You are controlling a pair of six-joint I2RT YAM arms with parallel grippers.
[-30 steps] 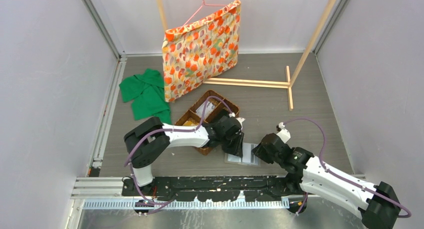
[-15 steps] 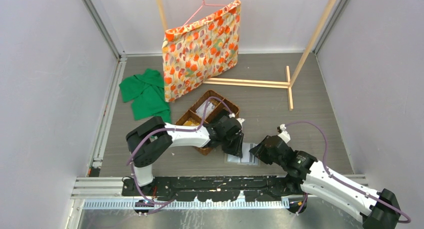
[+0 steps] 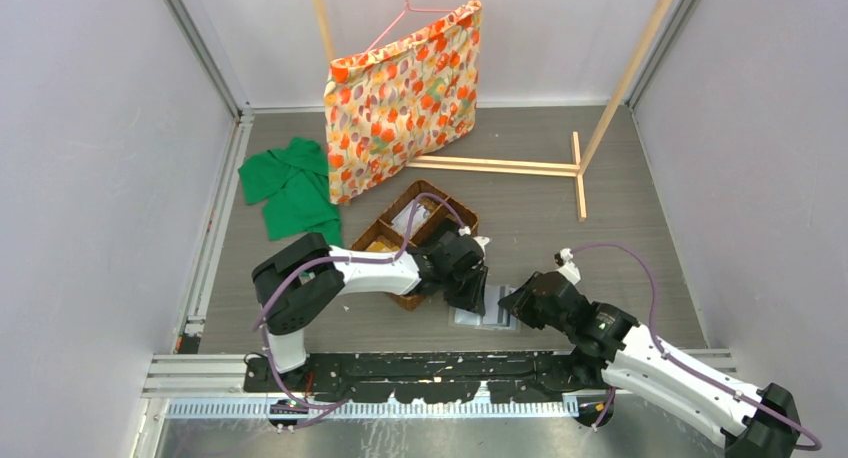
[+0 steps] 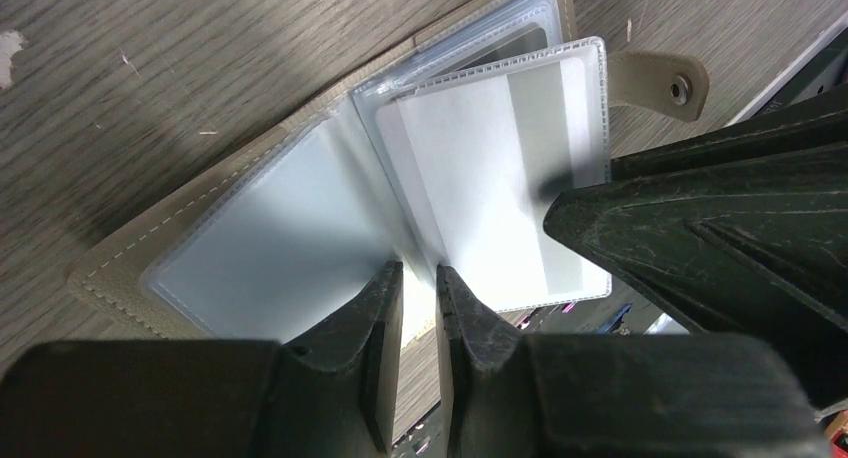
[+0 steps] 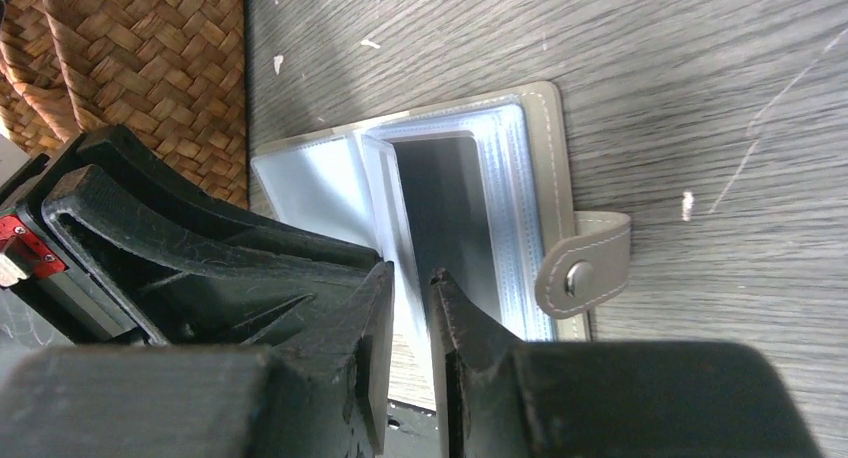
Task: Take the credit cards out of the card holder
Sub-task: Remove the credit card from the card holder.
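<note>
The grey card holder (image 3: 492, 316) lies open on the table between my two grippers. In the left wrist view its clear sleeves fan out, and one raised sleeve holds a pale whitish credit card (image 4: 470, 178). My left gripper (image 4: 420, 278) is over the fold, its jaws a narrow slit apart and holding nothing I can see. My right gripper (image 5: 410, 278) is also nearly shut; a standing sleeve edge (image 5: 378, 193) runs down to its slit. In the right wrist view the holder (image 5: 545, 148) shows a dark panel. The two grippers (image 3: 470, 296) (image 3: 510, 303) almost touch.
A brown wicker divided basket (image 3: 442, 200) sits just behind the left gripper, also in the right wrist view (image 5: 130, 68). The holder's snap tab (image 5: 585, 263) sticks out to the side. A green cloth (image 3: 290, 188), a floral bag (image 3: 405, 93) and a wooden rack (image 3: 500, 165) are farther back.
My right arm has barely moved, its gripper still at the holder's right side. The left gripper and the holder have stayed in place.
</note>
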